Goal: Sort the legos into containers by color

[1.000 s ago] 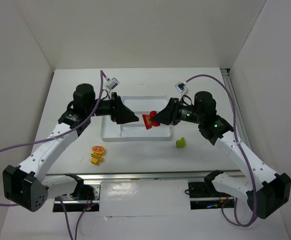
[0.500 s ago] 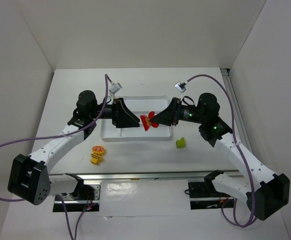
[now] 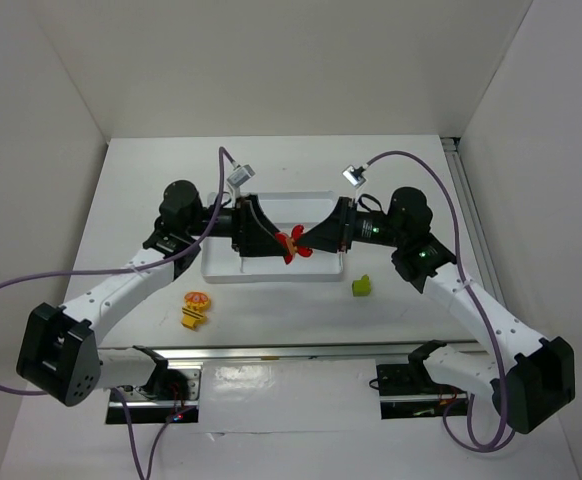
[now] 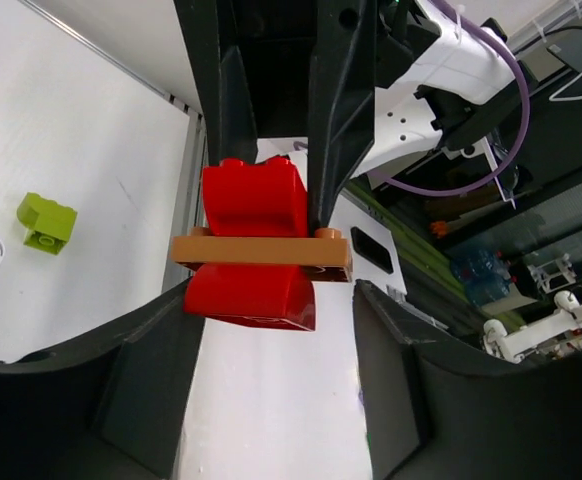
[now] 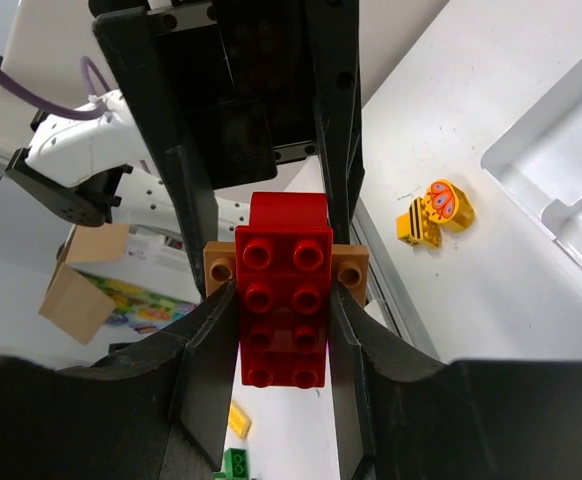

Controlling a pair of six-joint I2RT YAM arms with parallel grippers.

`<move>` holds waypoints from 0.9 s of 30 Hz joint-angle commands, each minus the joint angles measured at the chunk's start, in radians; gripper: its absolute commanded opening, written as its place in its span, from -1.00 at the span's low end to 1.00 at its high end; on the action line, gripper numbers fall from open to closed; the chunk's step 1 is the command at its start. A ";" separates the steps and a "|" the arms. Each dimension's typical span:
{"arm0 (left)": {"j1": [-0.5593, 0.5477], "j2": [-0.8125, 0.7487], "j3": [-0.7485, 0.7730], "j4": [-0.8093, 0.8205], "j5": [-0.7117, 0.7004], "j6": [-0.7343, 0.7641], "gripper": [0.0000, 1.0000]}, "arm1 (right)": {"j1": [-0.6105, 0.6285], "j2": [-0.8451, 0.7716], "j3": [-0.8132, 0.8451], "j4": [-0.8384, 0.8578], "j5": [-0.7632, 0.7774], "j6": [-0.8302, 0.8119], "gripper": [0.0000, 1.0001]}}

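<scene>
From above, a white table [image 3: 141,200] sits inside plain white walls [image 3: 271,70]. A white tray [image 3: 271,268] lies at its middle. The left gripper [image 3: 276,243] and right gripper [image 3: 304,243] meet nose to nose above the tray, with a red brick [image 3: 291,245] between them. A green brick [image 3: 361,286] lies on the table just right of the tray. A yellow and orange piece [image 3: 196,308] lies near the tray's left front corner.

The left wrist view shows a brown plate [image 4: 261,250] crossing the red brick. The left gripper's fingers [image 4: 156,370] are spread to either side of the brick, with a gap on one side.

In the right wrist view, the right gripper's fingers [image 5: 206,350] pinch the red brick on both sides. Past the table edge stands a cardboard box [image 5: 76,290].
</scene>
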 commanded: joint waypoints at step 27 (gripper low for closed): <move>0.150 -0.038 0.096 -0.518 -0.201 0.294 -1.00 | -0.100 -0.033 0.062 -0.247 0.208 -0.150 -0.96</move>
